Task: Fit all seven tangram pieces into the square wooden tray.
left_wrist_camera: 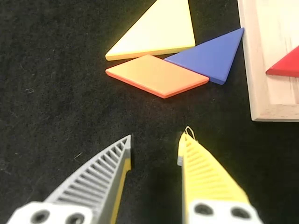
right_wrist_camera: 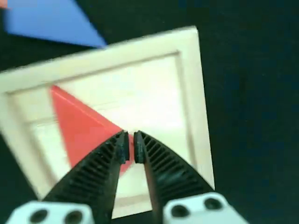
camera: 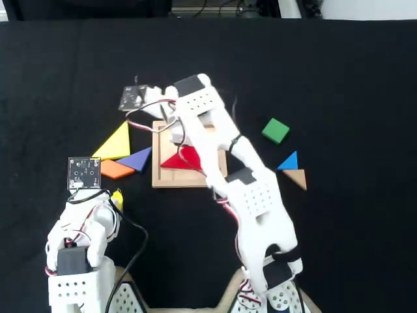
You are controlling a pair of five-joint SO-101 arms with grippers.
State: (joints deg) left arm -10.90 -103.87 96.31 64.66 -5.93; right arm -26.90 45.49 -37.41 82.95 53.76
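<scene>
The square wooden tray (camera: 158, 179) (right_wrist_camera: 191, 84) (left_wrist_camera: 261, 93) lies mid-table with a red triangle (camera: 186, 160) (right_wrist_camera: 79, 126) flat inside it. My right arm (camera: 208, 130) stretches over the tray. Its gripper (right_wrist_camera: 130, 147) is shut, black fingertips just above the red triangle's corner. Left of the tray lie a yellow triangle (camera: 116, 143) (left_wrist_camera: 159, 30), a blue triangle (camera: 135, 158) (left_wrist_camera: 210, 56) and an orange parallelogram (camera: 116, 169) (left_wrist_camera: 156, 75). My left gripper (left_wrist_camera: 154, 140) (camera: 116, 199) stands open over bare cloth, a short way before the orange piece.
To the right of the tray lie a green square (camera: 275, 130), a small blue triangle (camera: 288, 161) and a tan triangle (camera: 296, 177). A black cloth covers the table, with open room at the back and far right.
</scene>
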